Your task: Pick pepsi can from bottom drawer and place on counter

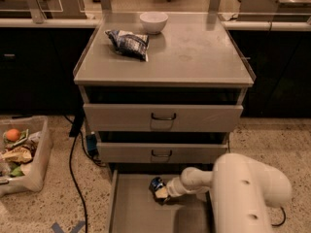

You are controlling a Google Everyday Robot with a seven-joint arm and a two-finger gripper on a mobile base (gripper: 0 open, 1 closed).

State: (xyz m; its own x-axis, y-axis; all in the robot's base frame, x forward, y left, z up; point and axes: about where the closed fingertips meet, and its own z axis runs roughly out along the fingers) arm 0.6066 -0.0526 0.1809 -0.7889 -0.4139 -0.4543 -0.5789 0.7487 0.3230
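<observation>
Obs., camera view.

- Pepsi can (pixel 156 184) sat inside the open bottom drawer (pixel 130 211), toward the back of the tray and about mid-width, just below the front of the middle drawer (pixel 163 153).
- End effector (pixel 164 192) was down in the drawer, right against the can on its right-hand side in the picture. It was closed, holding the can.

Handling (judgement, not observed):
- Thin-walled metal can. Light if empty, moderately heavy if full; fill state unknown.
- Stiff along its axis, but the side wall would dent under a hard squeeze.
- Painted surface is smooth, so likely slippery. Cylindrical, so it would roll if tipped over.
- Best hold: across the diameter at mid-height of the body, with moderate force. Avoid the top rim and the tapered shoulder.
- The can's position is clear of the middle drawer front, so a lift could probably go straight up to worktop height.

Hidden or unclear:
- The can was partly covered by the end effector, and only a dark-blue patch with a lighter mark showed. Upright or lying down: could not tell.
- The robot arm (pixel 245 195) blocked the right part of the drawer floor and the right wall.
- The front edge of the drawer was cut off by the bottom of the frame.
- On the worktop, a snack bag (pixel 128 43) and a white bowl (pixel 153 22) occupied the rear left.
</observation>
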